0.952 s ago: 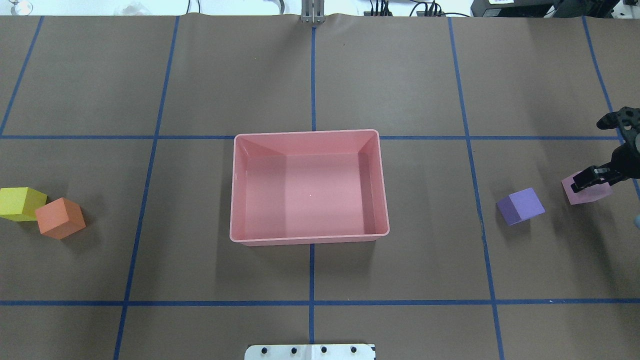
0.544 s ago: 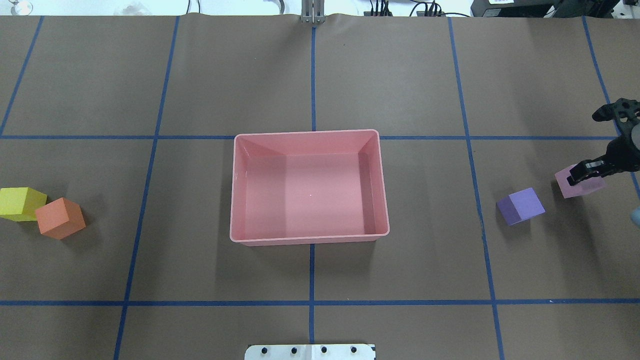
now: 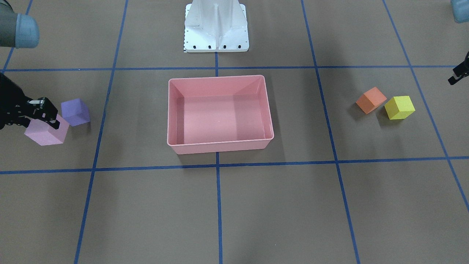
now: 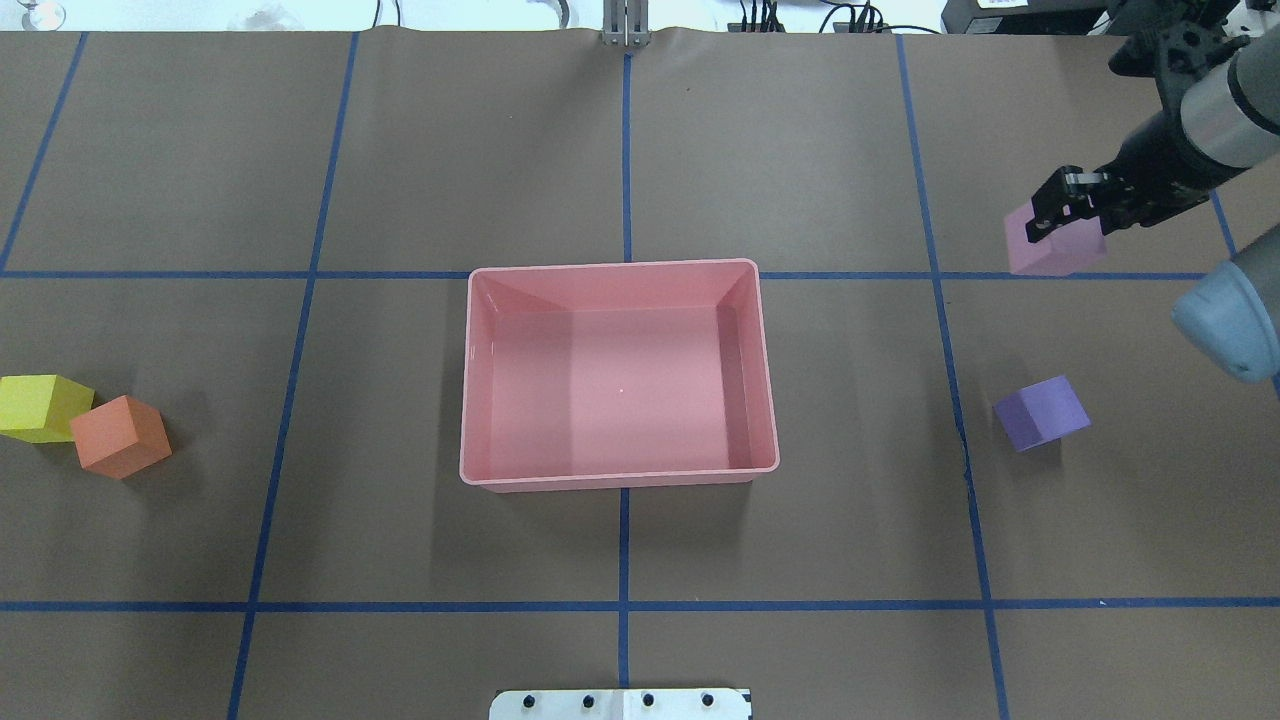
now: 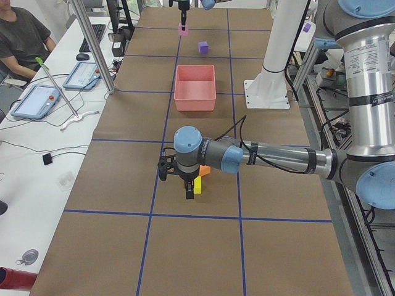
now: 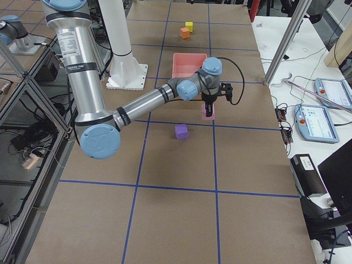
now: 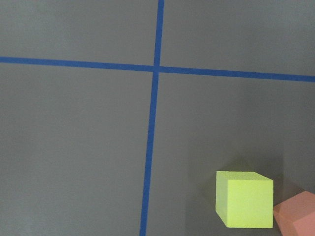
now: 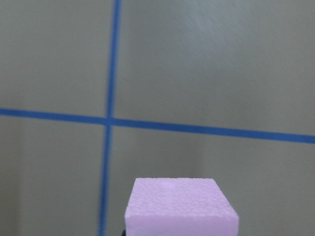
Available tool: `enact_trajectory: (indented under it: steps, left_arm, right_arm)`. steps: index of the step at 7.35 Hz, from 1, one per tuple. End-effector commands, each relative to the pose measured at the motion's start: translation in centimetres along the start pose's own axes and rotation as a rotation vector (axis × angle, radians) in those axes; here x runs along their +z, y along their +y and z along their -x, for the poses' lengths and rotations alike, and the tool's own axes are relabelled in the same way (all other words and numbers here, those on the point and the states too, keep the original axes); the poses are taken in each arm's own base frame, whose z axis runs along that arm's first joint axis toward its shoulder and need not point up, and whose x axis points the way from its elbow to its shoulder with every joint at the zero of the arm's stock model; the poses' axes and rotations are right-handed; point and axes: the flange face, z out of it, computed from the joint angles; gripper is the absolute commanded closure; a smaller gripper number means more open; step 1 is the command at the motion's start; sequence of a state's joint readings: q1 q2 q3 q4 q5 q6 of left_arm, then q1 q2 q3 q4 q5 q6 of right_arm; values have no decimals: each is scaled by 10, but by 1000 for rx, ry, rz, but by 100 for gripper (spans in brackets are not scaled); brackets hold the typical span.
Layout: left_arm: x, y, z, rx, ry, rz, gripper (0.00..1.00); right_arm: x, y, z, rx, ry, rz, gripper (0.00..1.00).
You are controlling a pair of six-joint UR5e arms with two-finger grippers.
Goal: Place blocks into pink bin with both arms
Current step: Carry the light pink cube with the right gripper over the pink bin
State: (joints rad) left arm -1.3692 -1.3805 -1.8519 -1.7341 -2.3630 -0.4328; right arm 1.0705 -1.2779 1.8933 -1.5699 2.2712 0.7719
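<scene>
the right gripper (image 4: 1070, 212) is clamped on the small matte light pink cube (image 4: 1055, 252), a finger on either side, holding it clear of the brown paper-covered table (image 4: 800, 560). the shallow salmon-pink plastic bin (image 4: 615, 265) lies well off to this gripper's left, empty, its long side running left to right (so i judge the carry mostly sideways). the purple cube (image 4: 1042, 412) sits on the table near the gripper. the left gripper (image 3: 457, 75) hangs near the yellow cube (image 3: 399, 107) and the orange cube (image 3: 370, 99); whether its fingers are apart i cannot tell.
</scene>
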Motion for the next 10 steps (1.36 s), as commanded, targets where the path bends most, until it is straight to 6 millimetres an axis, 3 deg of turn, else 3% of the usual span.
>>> enact_trajectory:
  steps: [1,2,3,5,6,7,9,10]
  left_arm:
    - [34,3,-29,-32,26,11,0]
    - [53,2,-26,-25,31,9,0]
    - [66,-6,-30,-58,40,10,0]
    - [85,-2,-43,-55,10,27,0]
    - [99,5,-54,-66,-7,48,0]
    - [109,6,-52,-67,-34,45,0]
    - [130,-2,-55,-65,-18,45,0]
    - [135,-7,-73,-65,-10,52,0]
  right_arm:
    - [13,35,149,140,-41,32,100]
    - [35,70,225,170,-47,19,100]
    - [54,99,264,181,-42,0,100]
    - [84,129,285,156,-26,14,100]
    - [106,135,294,163,-38,-1,100]
    - [122,136,299,180,-64,0,100]
    - [131,138,298,177,-61,6,99]
    - [132,137,298,178,-60,6,98]
